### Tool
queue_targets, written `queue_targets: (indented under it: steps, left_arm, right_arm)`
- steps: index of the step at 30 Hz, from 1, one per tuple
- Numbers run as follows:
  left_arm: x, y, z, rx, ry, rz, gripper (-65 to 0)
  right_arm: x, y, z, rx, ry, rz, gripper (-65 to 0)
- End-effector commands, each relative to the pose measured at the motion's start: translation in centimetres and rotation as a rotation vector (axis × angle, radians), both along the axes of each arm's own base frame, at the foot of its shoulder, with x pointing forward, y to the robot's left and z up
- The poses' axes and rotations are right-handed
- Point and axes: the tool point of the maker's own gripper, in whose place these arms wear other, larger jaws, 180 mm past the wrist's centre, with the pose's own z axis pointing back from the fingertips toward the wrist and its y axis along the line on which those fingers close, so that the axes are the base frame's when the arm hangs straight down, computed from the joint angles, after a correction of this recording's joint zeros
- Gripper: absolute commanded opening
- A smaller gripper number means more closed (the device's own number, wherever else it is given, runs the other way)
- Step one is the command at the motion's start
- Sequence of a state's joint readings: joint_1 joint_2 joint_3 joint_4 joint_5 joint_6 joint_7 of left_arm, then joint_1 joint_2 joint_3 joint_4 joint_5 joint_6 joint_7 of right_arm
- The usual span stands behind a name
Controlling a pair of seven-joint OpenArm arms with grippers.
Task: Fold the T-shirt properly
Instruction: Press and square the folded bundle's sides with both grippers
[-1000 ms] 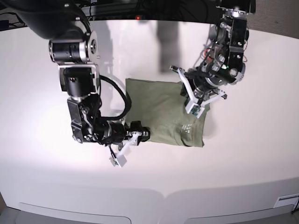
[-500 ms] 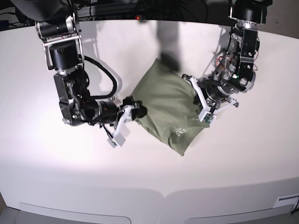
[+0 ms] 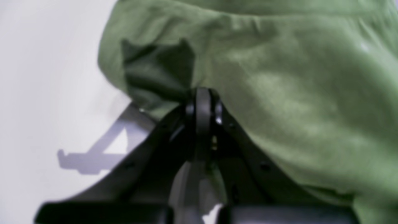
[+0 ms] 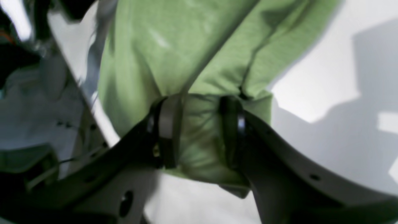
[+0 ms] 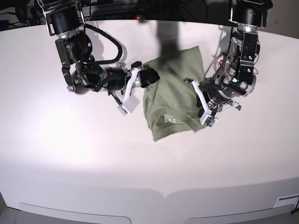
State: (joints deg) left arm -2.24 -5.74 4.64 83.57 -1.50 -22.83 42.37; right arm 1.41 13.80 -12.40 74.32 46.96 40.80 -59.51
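The olive-green T-shirt (image 5: 174,95) lies folded into a small packet on the white table (image 5: 70,158), its white printed label (image 5: 169,119) showing near the front corner. My left gripper (image 5: 199,101) is at the shirt's right edge. In the left wrist view it (image 3: 202,99) is shut on a pinch of the cloth (image 3: 279,77). My right gripper (image 5: 144,78) holds the shirt's left edge. The right wrist view shows its jaws (image 4: 199,130) shut around a thick bunch of green fabric (image 4: 199,62).
Both arms reach in over the table from the back, one on each side of the shirt. Dark cables and equipment (image 5: 140,11) line the far edge. The table's rounded front edge (image 5: 163,193) runs along the bottom.
Both grippers kept their hold while the shirt swung round and shifted toward the back. The arm on the base view's left moved from the front up to the shirt's far left side.
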Motion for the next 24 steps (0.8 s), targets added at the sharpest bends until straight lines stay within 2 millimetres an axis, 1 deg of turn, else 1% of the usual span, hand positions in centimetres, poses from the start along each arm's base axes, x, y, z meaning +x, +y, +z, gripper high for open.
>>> queue_targets:
  steps: [1, 5, 11, 14, 18, 24]
  left_arm:
    - [1.3, 0.0, 1.3, -0.01, -0.045, 0.003, -65.0]
    - [1.6, 0.0, 1.6, -0.01, -0.05, 0.004, -65.0]
    - [1.7, 0.0, 1.6, -0.009, -0.053, 0.004, -65.0]
    - [1.7, 0.0, 1.6, -0.009, -0.053, 0.003, -65.0]
    - [1.7, 0.0, 1.7, -0.009, -0.053, 0.003, -65.0]
    - [2.3, 0.1, 2.1, 0.002, -0.053, 0.003, -65.0]
  right_arm:
    - [-2.4, -1.2, -1.5, -0.091, 0.067, 0.059, -42.1]
    - [-3.3, -0.4, -0.9, -0.058, 0.076, 0.068, -42.1]
    - [-3.2, -0.2, -0.6, -0.049, 0.066, 0.069, -42.1]
    - [-3.2, 0.3, 0.0, -0.017, 0.066, 0.068, -42.1]
    - [-2.6, 0.7, 1.1, -0.005, 0.026, 0.077, -42.1]
    - [-1.4, 1.3, 3.1, -0.001, -0.071, 0.097, -42.1]
